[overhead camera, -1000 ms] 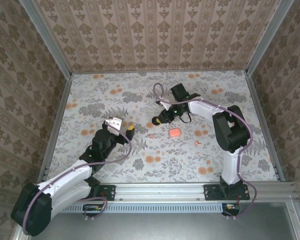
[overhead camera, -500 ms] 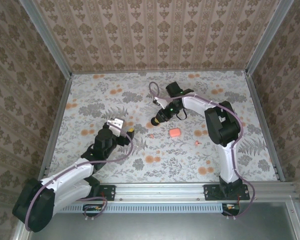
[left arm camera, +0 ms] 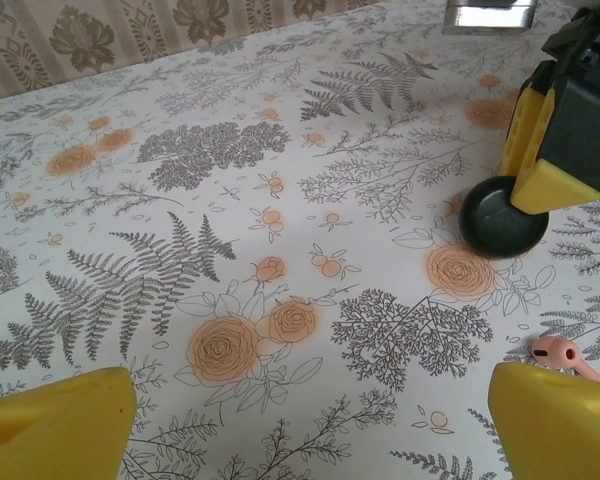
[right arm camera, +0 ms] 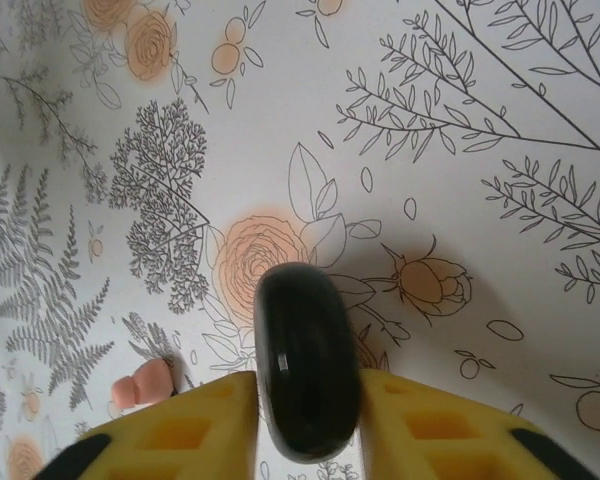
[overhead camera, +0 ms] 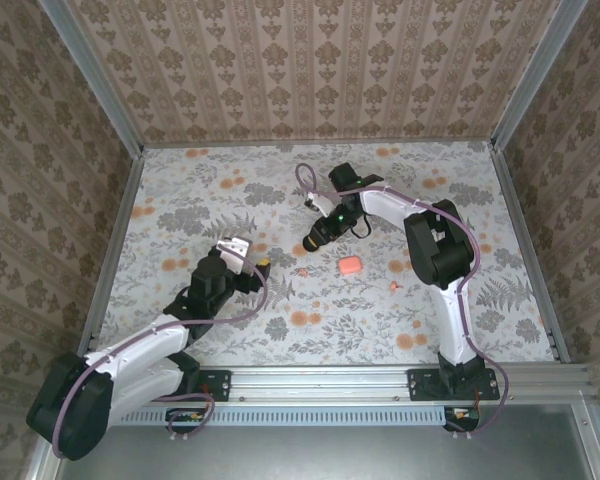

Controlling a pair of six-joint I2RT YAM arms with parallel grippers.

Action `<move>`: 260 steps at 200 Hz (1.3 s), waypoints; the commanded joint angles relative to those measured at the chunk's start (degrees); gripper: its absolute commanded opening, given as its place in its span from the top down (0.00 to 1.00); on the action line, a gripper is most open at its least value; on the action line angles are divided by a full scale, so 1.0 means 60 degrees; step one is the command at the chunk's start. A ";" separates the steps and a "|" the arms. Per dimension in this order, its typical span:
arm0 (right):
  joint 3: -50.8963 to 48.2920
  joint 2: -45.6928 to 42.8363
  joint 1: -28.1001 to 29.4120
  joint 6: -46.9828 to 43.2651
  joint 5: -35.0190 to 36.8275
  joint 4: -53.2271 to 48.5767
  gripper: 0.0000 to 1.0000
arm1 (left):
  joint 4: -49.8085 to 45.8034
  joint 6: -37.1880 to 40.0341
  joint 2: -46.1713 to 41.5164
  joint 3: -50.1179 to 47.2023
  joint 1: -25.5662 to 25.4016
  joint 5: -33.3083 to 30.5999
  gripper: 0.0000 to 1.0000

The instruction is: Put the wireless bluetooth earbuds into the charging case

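The salmon-pink charging case (overhead camera: 349,265) lies on the floral table, just right of my right gripper (overhead camera: 314,238). That gripper (right arm camera: 308,400) is shut on a flat black round disc (right arm camera: 307,365), held on edge between the yellow fingers; the same disc (left arm camera: 502,218) sits low at the table surface. One pinkish earbud (overhead camera: 303,270) lies beside the disc, small and coral (right arm camera: 145,385), and close to my left gripper's right fingertip (left arm camera: 560,355). The second earbud (overhead camera: 394,286) lies right of the case. My left gripper (left arm camera: 300,425) stands open over bare table, left of the first earbud (overhead camera: 263,264).
The floral table (overhead camera: 230,200) is fenced by metal rails and patterned walls (overhead camera: 320,70). The right arm's elbow (overhead camera: 435,245) arches over the right part of the table. Open surface stretches behind and left of both grippers.
The right arm has folded further left, its elbow shifting leftward, while its gripper stays shut on the black disc. The left gripper has crept slightly toward the earbud.
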 commanded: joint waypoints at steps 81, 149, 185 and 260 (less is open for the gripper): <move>0.0262 0.0156 0.0018 0.0573 0.0797 0.0103 0.50 | -0.0092 0.0349 0.0244 0.0405 0.0078 0.0369 0.10; -0.0495 -0.1439 -0.0082 0.2715 0.2290 0.0079 0.24 | -0.0572 0.0171 0.0633 0.0911 0.0009 0.0720 0.16; -0.1466 -0.2504 -0.0174 0.3567 0.2700 -0.0556 0.19 | -0.0666 -0.0107 0.1339 0.1301 -0.0335 0.0845 0.16; -0.2741 -0.2905 -0.0167 0.4070 0.4001 -0.1679 0.14 | -0.1222 -0.0555 0.3287 0.2446 -0.1168 0.0511 0.17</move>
